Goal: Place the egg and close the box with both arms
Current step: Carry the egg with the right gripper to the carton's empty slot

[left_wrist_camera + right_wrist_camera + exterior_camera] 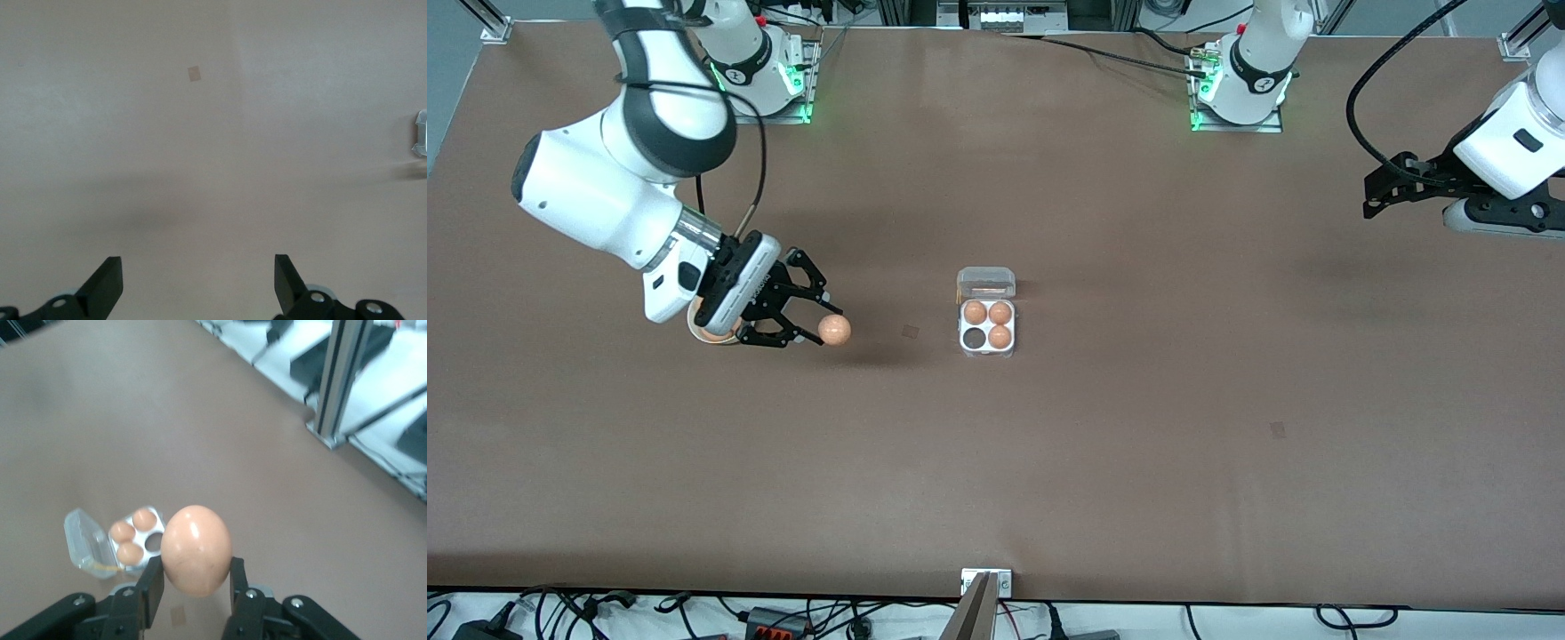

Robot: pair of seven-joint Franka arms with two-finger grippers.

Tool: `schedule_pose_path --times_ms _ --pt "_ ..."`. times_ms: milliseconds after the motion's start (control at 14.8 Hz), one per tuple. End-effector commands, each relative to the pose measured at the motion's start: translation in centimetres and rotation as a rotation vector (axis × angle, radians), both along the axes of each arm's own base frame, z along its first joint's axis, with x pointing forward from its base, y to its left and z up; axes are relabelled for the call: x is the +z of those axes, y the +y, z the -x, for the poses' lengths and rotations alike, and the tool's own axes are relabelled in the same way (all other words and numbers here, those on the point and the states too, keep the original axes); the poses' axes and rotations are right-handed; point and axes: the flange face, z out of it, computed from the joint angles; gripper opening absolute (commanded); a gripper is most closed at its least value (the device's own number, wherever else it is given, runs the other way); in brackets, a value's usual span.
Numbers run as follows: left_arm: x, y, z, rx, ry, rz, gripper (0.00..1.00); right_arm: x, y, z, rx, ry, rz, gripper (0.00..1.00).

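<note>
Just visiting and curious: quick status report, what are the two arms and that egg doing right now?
Right gripper shut on the egg, up over the table. Left gripper open, waiting at its end. Box lid open, three eggs in, one cell empty. Path to box unobstructed.

left gripper (199,283): over bare brown table (213,133), two black fingertips (107,280) standing wide apart, nothing between them | small tan square mark (194,73): on the tabletop, well apart from the fingertips | box (419,133): only a sliver of white and clear plastic showing, at the frame's edge
</note>
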Motion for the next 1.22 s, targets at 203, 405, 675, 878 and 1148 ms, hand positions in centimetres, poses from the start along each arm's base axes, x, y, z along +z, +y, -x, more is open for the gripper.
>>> schedule_pose_path --times_ms 203,405,675,878,1148 --pt "0.8 -0.1 0.2 -0.013 -0.001 -0.001 1.00 -7.0 -1.0 -1.2 0.129 -0.149 -0.314 0.27" --pt "0.8 -0.1 0.2 -0.013 -0.001 -0.001 1.00 -12.7 -0.1 -1.0 0.178 -0.222 -0.395 0.27" --pt "0.8 0.0 0.2 -0.013 -0.001 -0.001 1.00 -19.6 4.3 0.8 0.197 -0.298 -0.446 0.27" --pt "0.8 0.4 0.2 -0.008 -0.001 0.000 1.00 -23.8 7.9 2.6 0.186 -0.357 -0.473 0.27" --pt "0.8 0.4 0.2 -0.010 -0.001 0.000 1.00 -26.2 10.6 3.6 0.170 -0.353 -0.489 0.27"
